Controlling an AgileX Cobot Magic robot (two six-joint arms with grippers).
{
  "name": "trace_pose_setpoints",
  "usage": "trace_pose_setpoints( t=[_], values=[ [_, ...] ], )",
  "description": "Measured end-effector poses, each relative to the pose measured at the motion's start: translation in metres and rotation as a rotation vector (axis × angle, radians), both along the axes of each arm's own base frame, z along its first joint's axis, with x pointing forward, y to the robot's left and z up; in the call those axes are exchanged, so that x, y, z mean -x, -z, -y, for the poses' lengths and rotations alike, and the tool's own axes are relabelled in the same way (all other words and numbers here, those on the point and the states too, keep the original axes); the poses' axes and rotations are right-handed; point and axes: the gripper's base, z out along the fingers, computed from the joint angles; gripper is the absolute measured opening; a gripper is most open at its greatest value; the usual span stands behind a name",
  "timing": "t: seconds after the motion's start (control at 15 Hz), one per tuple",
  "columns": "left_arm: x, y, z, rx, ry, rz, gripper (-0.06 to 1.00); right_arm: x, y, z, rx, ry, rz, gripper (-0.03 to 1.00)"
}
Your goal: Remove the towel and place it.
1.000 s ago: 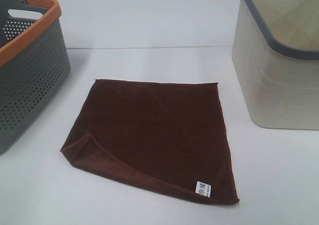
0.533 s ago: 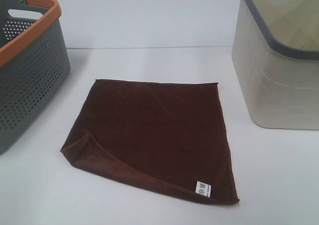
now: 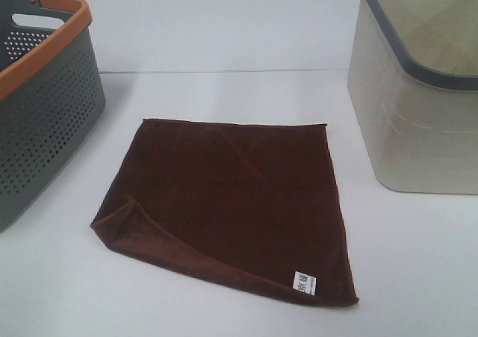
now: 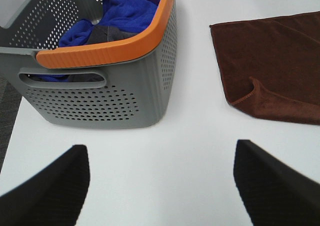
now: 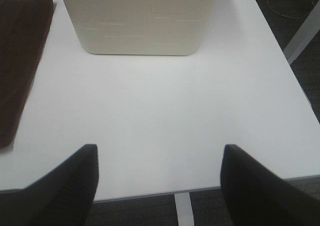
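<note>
Jaws both agape, empty | towel (image 3: 235,202) flat | left wrist only — blue cloth (image 4: 120,10) in basket (image 4: 125,90)

A plain white table (image 3: 224,45) carries a dark reddish-brown square terry towel (image 3: 231,202) lying flat, one corner folded over. A grey perforated plastic basket with orange rim (image 3: 41,105) stands left; a beige, seemingly translucent bin (image 3: 418,120) right.

Running off the frame edges: grey basket (image 3: 45,105) at left, beige bin (image 3: 418,98) at right. Printing on the towel's white label (image 3: 304,283) staying too small to read.
</note>
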Motion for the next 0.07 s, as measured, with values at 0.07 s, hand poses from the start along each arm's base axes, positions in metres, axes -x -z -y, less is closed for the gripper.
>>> trace_pose_setpoints(
  t=[0.07],
  values=[
    [0.0000,0.0000,0.0000,0.000,0.000,0.000,0.76,0.0000,0.0000,0.0000,0.000,0.000,0.000,0.60]
  ],
)
